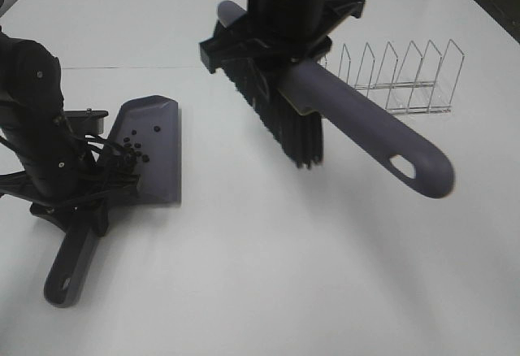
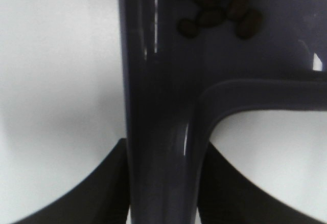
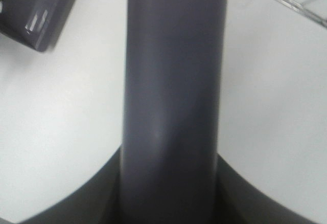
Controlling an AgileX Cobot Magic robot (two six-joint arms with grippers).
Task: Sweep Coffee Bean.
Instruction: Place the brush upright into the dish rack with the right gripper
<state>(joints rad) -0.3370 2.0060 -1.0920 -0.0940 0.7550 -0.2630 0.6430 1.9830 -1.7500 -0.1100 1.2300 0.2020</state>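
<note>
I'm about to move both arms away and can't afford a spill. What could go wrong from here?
The coffee beans lie loose in the dustpan, which the left gripper holds by its handle; tipping its open lip down could roll them out. The brush in the right gripper sticks its long handle out on the wire rack's side; a swing might clip it.

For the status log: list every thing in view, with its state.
dustpan: on the table, handle gripped
coffee beans: lying in the dustpan
brush: held by its handle, bristles down
wire rack: upright, empty
left hand: shut on the dustpan handle
right hand: shut on the brush handle
</note>
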